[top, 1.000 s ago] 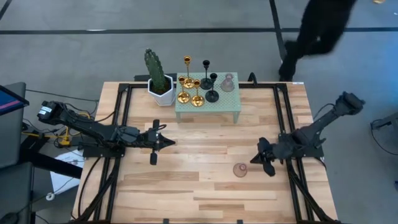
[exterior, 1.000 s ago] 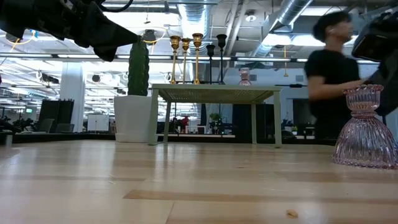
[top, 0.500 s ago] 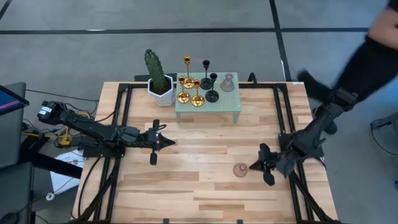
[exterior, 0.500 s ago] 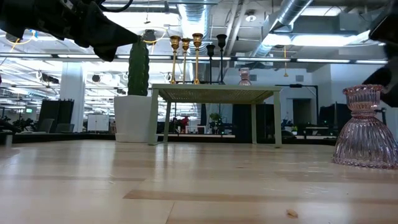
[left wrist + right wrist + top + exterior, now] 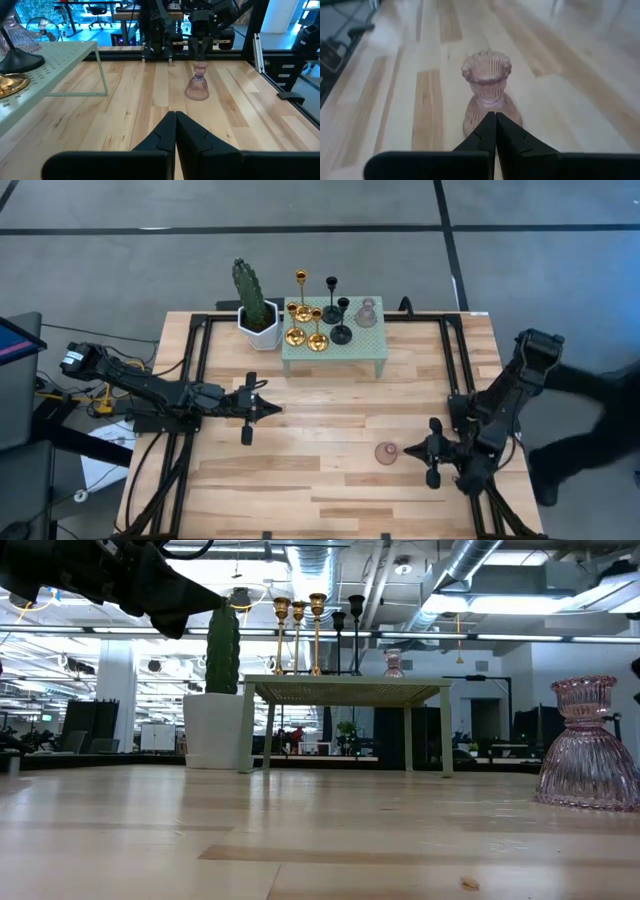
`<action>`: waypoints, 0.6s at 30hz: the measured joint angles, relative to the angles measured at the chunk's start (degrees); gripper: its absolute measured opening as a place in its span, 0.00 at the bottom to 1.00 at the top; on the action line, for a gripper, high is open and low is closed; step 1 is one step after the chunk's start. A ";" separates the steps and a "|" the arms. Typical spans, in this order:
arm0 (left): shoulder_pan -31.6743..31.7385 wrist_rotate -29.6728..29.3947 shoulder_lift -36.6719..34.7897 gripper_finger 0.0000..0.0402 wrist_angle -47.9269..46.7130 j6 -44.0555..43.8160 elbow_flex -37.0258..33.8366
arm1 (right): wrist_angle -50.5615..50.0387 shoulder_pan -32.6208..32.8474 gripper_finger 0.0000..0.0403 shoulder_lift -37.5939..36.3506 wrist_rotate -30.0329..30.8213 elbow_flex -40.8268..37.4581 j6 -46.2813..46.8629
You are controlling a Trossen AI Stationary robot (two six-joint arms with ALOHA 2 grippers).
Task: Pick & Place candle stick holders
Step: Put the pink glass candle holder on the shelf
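Note:
A pinkish glass holder (image 5: 386,452) stands upright on its round base on the wooden table; it also shows in the right wrist view (image 5: 487,95) and the low view (image 5: 585,750). My right gripper (image 5: 408,449) is shut, slanting down, with its tips just to the right of this holder. Three gold holders (image 5: 303,320), two black ones (image 5: 338,312) and a second pink one (image 5: 366,313) stand on a small green stand (image 5: 345,355) at the far edge. My left gripper (image 5: 276,409) is shut and empty at mid-left. My right gripper's shut fingertips (image 5: 495,120) point slanting down from the table's right side at the pink holder's lower body (image 5: 470,117). The fingers hide the spot in front of them, and I cannot tell whether they touch the glass. The holder stands upright on the table.
A green cactus in a white pot (image 5: 257,315) stands left of the green stand. Black frame rails (image 5: 455,360) run along both sides of the table. A person in dark clothes (image 5: 590,415) is just beyond the table's right edge. Bare wood lies between the two grippers.
My right gripper has moved toward the table's near edge and turned so that it points left, straight at the pink holder. The holder has stayed in place. A person has walked from the far right corner along the table's right side.

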 joint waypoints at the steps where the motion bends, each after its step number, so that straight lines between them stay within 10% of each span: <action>1: 0.00 0.00 0.00 0.02 0.00 0.00 0.00 | 0.21 0.94 0.00 1.09 2.14 0.00 1.20; 18: -0.02 0.00 0.00 0.02 0.24 0.00 0.00 | 12.62 0.21 0.00 12.83 1.21 0.02 6.39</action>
